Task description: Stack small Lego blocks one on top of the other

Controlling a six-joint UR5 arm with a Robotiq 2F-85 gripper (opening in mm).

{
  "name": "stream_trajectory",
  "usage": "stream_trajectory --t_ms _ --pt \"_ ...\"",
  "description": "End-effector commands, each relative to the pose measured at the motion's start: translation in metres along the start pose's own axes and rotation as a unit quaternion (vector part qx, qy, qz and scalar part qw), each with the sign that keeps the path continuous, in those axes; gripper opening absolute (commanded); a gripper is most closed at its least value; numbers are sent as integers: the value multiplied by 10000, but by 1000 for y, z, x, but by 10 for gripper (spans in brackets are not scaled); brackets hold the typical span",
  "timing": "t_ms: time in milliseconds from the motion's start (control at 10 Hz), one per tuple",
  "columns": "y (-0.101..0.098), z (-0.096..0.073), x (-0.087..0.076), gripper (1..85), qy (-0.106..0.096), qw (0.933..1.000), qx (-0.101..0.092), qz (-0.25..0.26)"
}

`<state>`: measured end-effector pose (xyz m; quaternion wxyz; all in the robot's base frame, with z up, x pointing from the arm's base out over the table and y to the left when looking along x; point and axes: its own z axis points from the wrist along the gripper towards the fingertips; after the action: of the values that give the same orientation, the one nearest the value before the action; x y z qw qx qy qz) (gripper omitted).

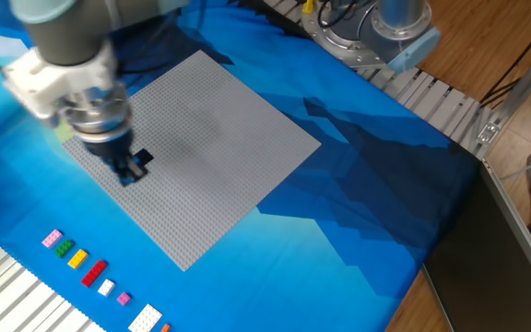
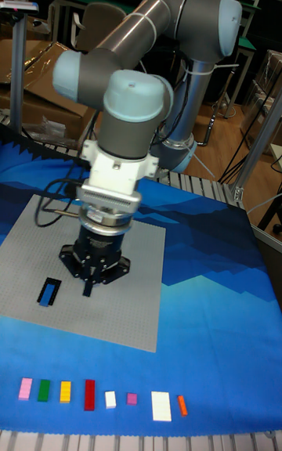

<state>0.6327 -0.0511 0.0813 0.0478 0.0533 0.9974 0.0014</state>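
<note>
A flat black brick [image 2: 53, 282] lies on the grey baseplate [image 2: 141, 263] near its left side, and a smaller blue brick [image 2: 50, 293] sits on top of it. In the tall fixed view my gripper [image 2: 88, 290] hangs just right of this pair, fingertips well above the plate and drawn together, holding nothing. In the fixed view the gripper [image 1: 129, 171] stands in front of the pair. Only part of the black brick [image 1: 144, 158] shows there; the blue one is hidden.
A row of several loose bricks, pink [image 2: 26, 388], green, yellow, red [image 2: 89, 393], white and orange, lies on the blue cloth near the front edge. The arm's base [image 1: 390, 28] and a metal rail stand at the back.
</note>
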Motion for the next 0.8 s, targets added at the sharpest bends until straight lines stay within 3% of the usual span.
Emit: stream_trajectory --t_ms 0,200,600,700 --pt "32 -7 20 10 -119 9996 -56 243" --pt "23 -4 17 10 -123 9999 69 0" --pt "-14 -2 3 10 97 9987 374 -341" --pt "-18 -1 2 10 91 9986 373 -365"
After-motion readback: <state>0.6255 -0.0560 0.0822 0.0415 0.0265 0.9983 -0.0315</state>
